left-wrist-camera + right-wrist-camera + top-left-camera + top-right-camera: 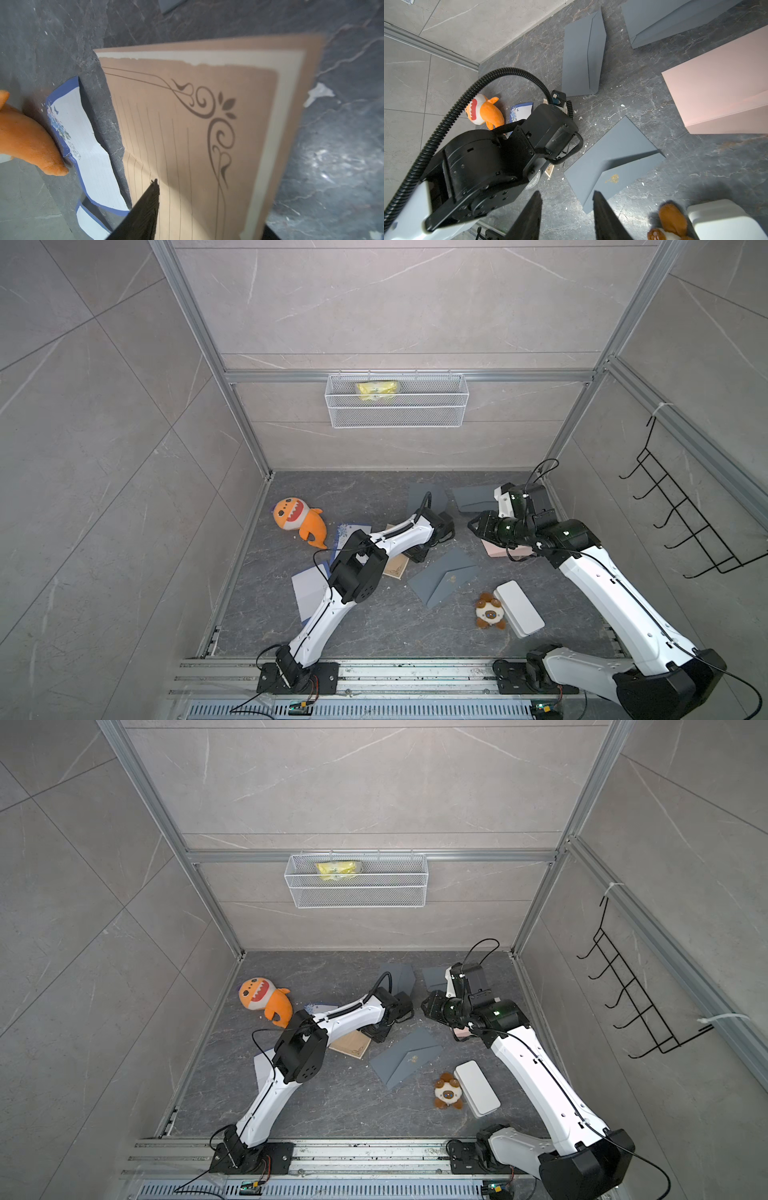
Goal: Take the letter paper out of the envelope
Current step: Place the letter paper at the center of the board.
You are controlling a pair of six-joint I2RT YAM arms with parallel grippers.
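so, left pincer [211,204] released over tan, scroll-printed, lined letter paper [187,128]; right pincer [566,193] released near matte grey envelope [612,149].

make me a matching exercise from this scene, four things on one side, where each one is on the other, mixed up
1 shark plush
2 yellow packet
3 tan letter paper
4 white case

A in the wire basket
B beside the small brown plush
C nearest the far left corner of the floor
D partly under the left arm

Pairs: 1C, 2A, 3D, 4B
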